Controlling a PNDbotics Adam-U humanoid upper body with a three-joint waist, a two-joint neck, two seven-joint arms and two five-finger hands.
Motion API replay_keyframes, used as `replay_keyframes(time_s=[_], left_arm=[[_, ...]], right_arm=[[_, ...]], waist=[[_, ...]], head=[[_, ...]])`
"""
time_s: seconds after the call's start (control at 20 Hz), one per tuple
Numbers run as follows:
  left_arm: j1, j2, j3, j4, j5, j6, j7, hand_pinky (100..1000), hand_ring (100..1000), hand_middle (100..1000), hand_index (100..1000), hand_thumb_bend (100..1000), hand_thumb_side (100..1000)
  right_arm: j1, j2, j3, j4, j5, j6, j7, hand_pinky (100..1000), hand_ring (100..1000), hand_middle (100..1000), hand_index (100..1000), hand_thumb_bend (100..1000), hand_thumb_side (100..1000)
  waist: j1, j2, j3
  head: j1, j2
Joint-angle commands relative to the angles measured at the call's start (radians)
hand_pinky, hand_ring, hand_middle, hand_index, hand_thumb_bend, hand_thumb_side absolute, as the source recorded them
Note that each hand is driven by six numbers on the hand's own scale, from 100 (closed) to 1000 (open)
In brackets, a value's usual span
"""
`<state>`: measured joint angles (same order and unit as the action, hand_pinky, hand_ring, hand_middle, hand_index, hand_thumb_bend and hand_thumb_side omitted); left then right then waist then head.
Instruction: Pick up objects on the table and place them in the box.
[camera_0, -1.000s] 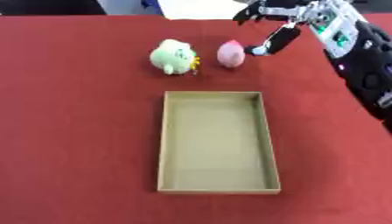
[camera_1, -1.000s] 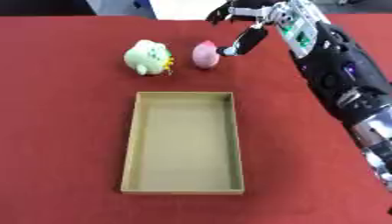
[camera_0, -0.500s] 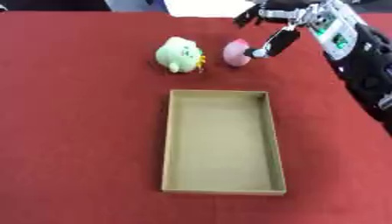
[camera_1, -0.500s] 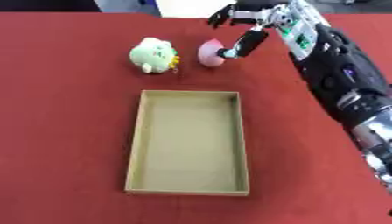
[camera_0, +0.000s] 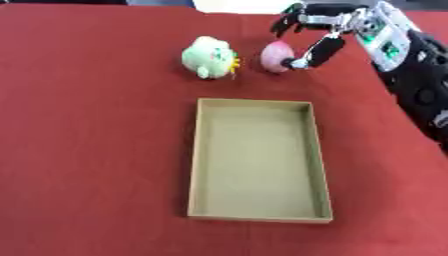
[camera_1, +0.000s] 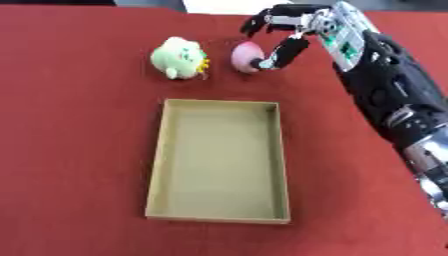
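A light green plush toy (camera_0: 210, 57) and a pink egg-shaped object (camera_0: 277, 55) sit side by side on the red table, beyond the far end of the box. The open tan cardboard box (camera_0: 193, 170) lies lengthwise in the middle with nothing in it. My right hand (camera_0: 322, 30) reaches in from the upper right and hovers at the pink object: the thumb tip touches its right side while the fingers arch over its top, spread and not closed on it. My left hand shows in neither view.
My black right forearm (camera_1: 385, 95) runs down the right side of the table. The red cloth (camera_0: 87, 150) lies bare to the left of the box and in front of it. A pale surface shows past the table's far edge.
The whole picture shifted slightly, so the head moved. My right hand has stayed at the pink object, its thumb closing in on the object's right side.
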<state>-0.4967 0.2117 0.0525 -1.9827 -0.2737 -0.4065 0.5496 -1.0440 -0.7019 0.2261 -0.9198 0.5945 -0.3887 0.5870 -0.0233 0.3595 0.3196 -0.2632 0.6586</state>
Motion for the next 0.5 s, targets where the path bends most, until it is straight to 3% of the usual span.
replay_keyframes(time_s=[0.05, 0.35, 0.5], left_arm=[[-0.015, 0.009, -0.001, -0.017, -0.001, 0.000, 0.002, 770, 669, 606, 752, 279, 515], [-0.020, 0.006, -0.003, -0.017, 0.000, 0.000, 0.001, 770, 668, 605, 751, 277, 518], [-0.019, 0.004, -0.003, -0.017, 0.000, 0.001, 0.000, 770, 667, 604, 751, 274, 520]], right_arm=[[-0.011, -0.039, -0.015, -0.012, 0.006, 0.002, 0.001, 849, 915, 790, 934, 285, 309], [-0.001, -0.041, -0.020, -0.010, 0.005, 0.002, -0.005, 839, 900, 745, 913, 263, 317], [0.002, -0.042, -0.020, -0.010, 0.003, 0.000, -0.004, 812, 846, 626, 830, 228, 334]], waist=[[0.000, -0.016, 0.003], [-0.003, -0.010, 0.009], [-0.003, -0.009, 0.010]], head=[[-0.002, -0.011], [-0.003, -0.015], [-0.003, -0.015]])
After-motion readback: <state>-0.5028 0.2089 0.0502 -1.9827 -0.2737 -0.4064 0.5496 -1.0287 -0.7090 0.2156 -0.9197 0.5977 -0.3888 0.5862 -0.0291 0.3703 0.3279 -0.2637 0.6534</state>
